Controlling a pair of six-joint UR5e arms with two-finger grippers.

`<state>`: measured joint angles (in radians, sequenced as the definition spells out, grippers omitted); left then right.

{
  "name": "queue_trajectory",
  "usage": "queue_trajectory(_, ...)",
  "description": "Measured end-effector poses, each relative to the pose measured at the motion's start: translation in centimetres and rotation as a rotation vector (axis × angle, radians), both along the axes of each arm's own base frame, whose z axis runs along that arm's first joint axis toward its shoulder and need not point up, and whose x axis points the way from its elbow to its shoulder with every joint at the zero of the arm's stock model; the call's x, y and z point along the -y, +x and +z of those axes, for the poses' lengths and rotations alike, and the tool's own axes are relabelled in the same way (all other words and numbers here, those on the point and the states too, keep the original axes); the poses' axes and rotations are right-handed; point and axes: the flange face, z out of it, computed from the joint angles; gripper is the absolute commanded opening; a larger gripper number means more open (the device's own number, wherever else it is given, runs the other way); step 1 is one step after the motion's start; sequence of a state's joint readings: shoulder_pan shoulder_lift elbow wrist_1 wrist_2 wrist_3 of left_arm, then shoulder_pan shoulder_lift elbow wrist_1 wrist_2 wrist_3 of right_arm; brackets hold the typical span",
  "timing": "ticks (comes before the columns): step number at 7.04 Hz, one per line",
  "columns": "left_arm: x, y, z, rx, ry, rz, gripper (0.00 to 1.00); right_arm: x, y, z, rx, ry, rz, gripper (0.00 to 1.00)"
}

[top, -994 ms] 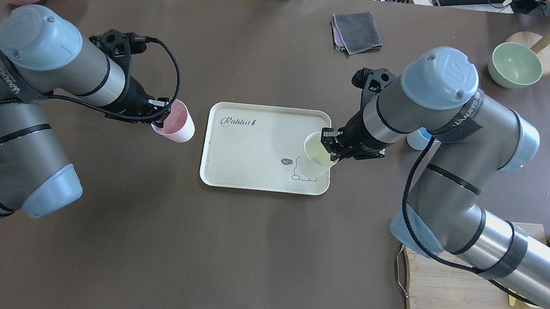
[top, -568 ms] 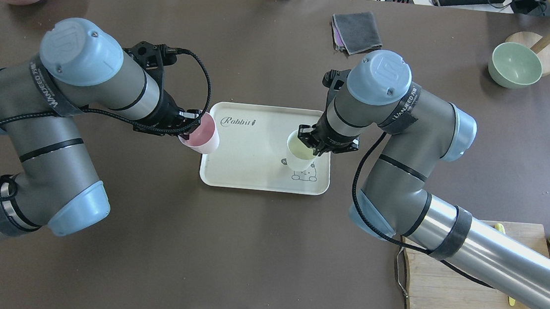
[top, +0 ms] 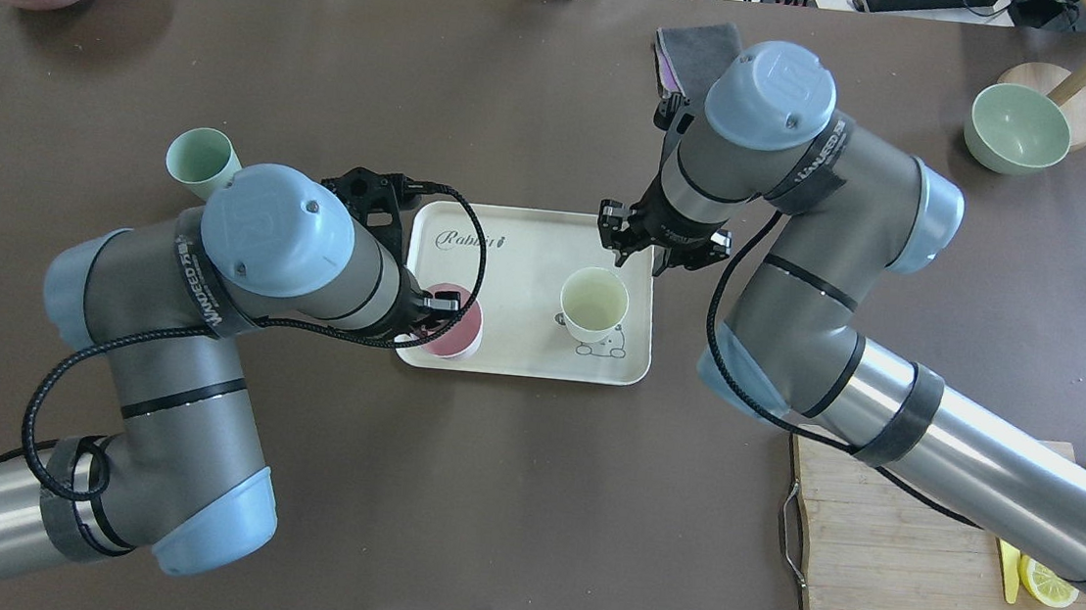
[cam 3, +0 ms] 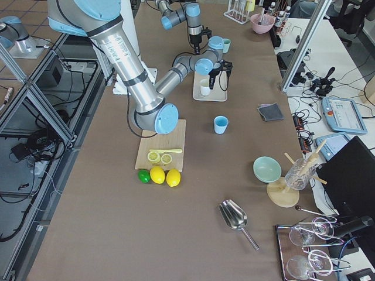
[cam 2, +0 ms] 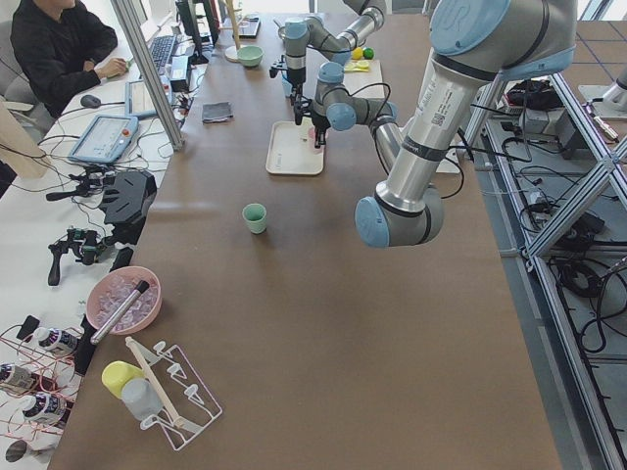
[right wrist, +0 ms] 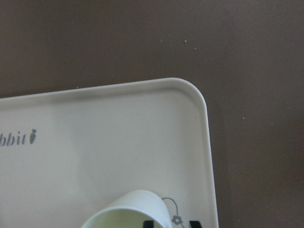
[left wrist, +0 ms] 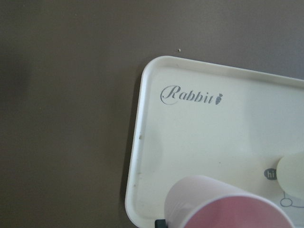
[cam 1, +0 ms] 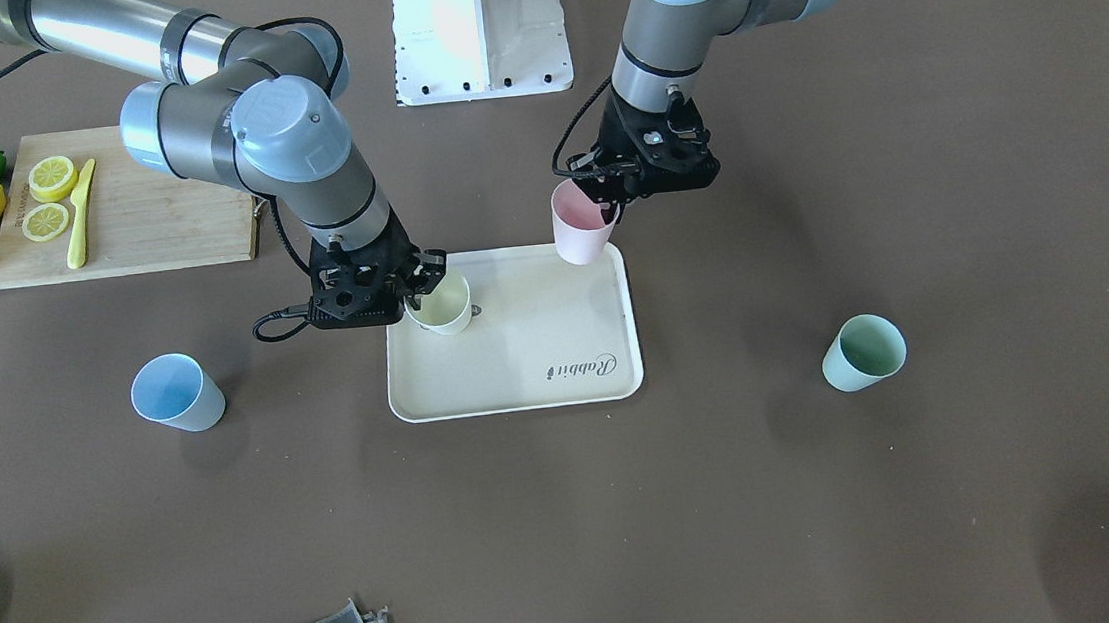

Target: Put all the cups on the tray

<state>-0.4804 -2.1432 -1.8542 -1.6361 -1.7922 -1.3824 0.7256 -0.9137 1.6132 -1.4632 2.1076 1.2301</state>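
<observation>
While the left tool (cam 1: 600, 203) clamps the pink cup (cam 1: 580, 235) upright over the tray (cam 1: 519, 360), the right tool (cam 1: 419, 288) seems parted.

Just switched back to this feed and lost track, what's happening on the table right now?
Both arms are at the tray. The left gripper holds the pink cup by its rim over the tray corner nearest that arm; touchdown is unclear. The yellow cup stands upright on the tray, with the right gripper at its rim, fingers apparently parted. The blue cup and mint cup sit out on the table.
</observation>
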Motion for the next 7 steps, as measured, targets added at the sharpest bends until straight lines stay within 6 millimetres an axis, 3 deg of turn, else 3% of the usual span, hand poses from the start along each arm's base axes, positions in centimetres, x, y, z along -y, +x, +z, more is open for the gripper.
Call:
queue_trajectory(1, -0.4, 1.1, 0.0, 0.01, -0.001, -0.002, 0.0, 2.0, 3.5, -0.4, 0.033, -0.013, 0.006, 1.0)
queue_trajectory(3, 0.8, 2.3, 1.2, 0.046, 0.004, -0.018, 0.0, 5.3, 10.3, 2.1, 0.048, 0.003, 0.003, 1.0)
queue_trajectory(6, 3.2, 2.3, 2.6, 0.08, 0.022, -0.035, 0.0, 8.5, 20.2, 11.1, -0.005, 0.061, -0.029, 1.0)
queue_trajectory(7, 3.7, 2.6, 2.9, 0.082, 0.021, -0.04, 0.39, 9.1, 22.1, 13.5, -0.035, 0.074, -0.043, 1.0)
